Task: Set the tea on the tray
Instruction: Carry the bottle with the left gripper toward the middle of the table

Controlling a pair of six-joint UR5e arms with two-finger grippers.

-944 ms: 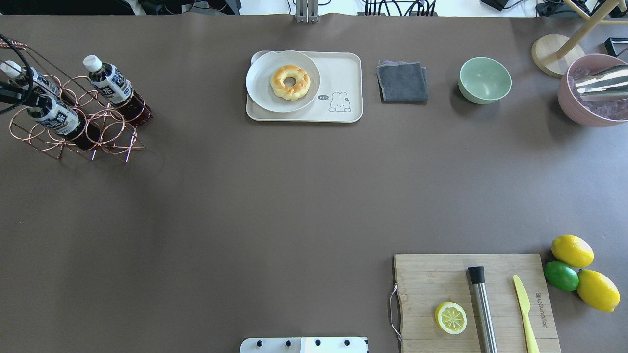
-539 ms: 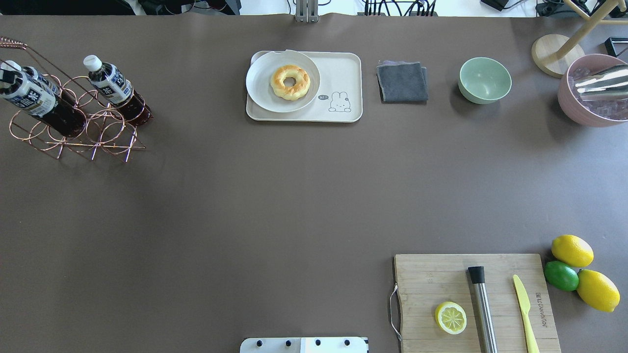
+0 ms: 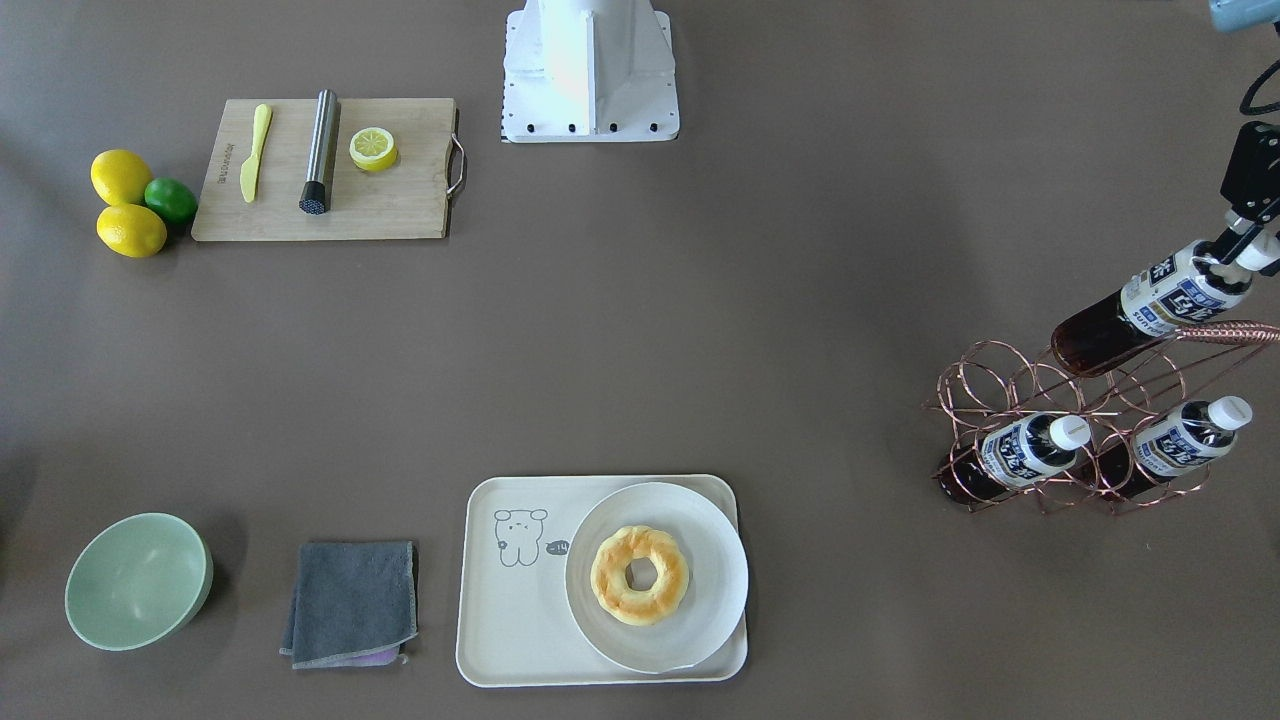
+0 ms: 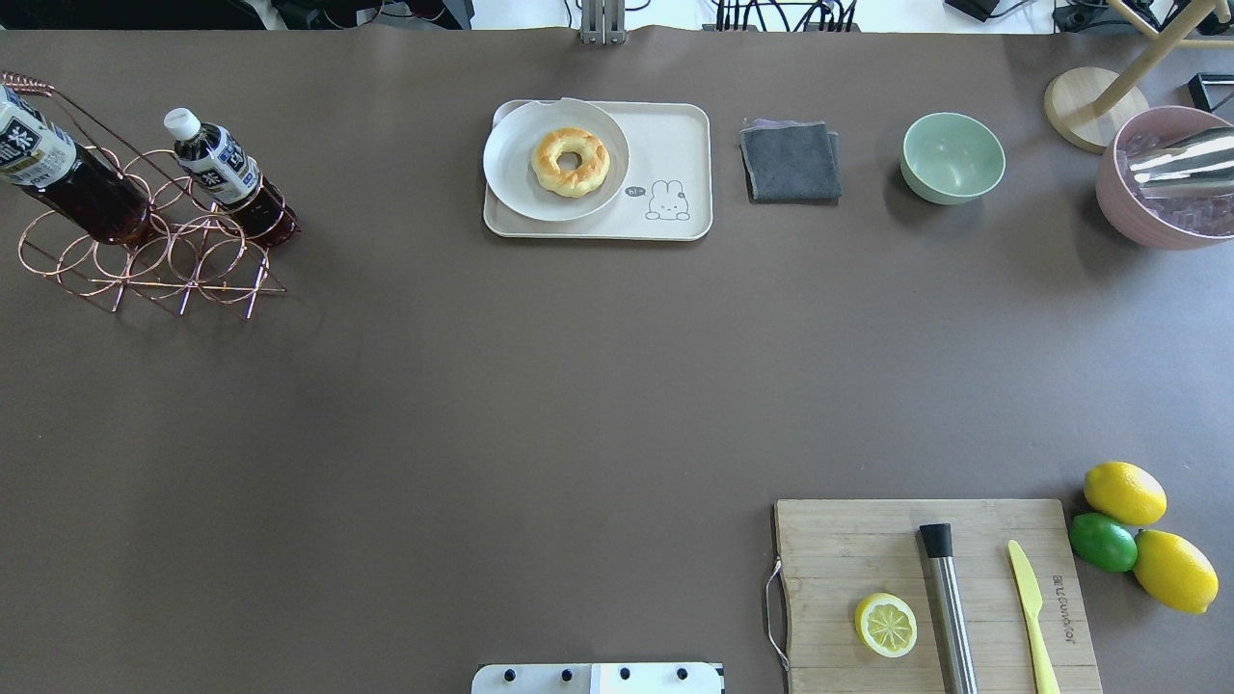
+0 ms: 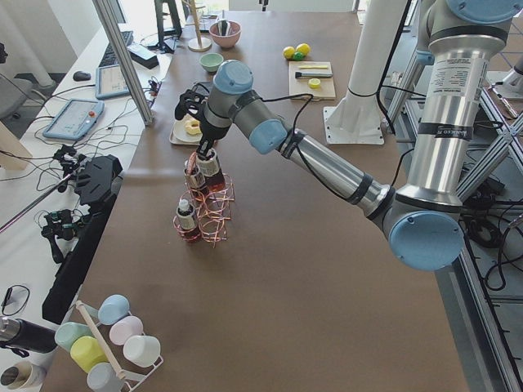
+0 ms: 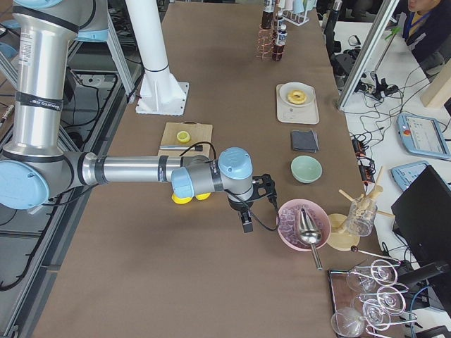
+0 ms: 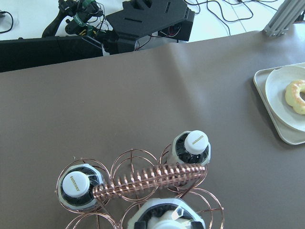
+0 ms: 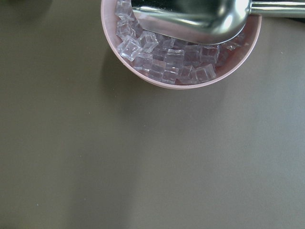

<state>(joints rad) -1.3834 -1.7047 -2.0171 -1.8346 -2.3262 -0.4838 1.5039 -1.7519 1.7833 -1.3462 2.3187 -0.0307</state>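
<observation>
My left gripper (image 3: 1245, 250) is shut on the white-capped neck of one tea bottle (image 3: 1140, 310) and holds it tilted just above the copper wire rack (image 3: 1010, 385). The same bottle shows at the far left of the overhead view (image 4: 53, 169) and at the bottom of the left wrist view (image 7: 164, 215). Two more tea bottles (image 3: 1030, 447) (image 3: 1190, 437) sit in the rack. The cream tray (image 3: 510, 620) with its rabbit drawing lies well to the side, also in the overhead view (image 4: 675, 135). My right gripper (image 6: 246, 222) shows in the exterior right view and at the top edge of the exterior left view; I cannot tell if it is open.
A white plate (image 3: 710, 590) with a donut (image 3: 640, 575) fills half the tray. Beside it lie a grey cloth (image 3: 350, 600) and a green bowl (image 3: 135, 580). A pink bowl of ice (image 8: 190, 62) with a metal scoop lies under the right wrist. A cutting board (image 4: 868, 549) holds tools.
The held tea bottle has risen out of the rack. The left gripper has left the overhead view.
</observation>
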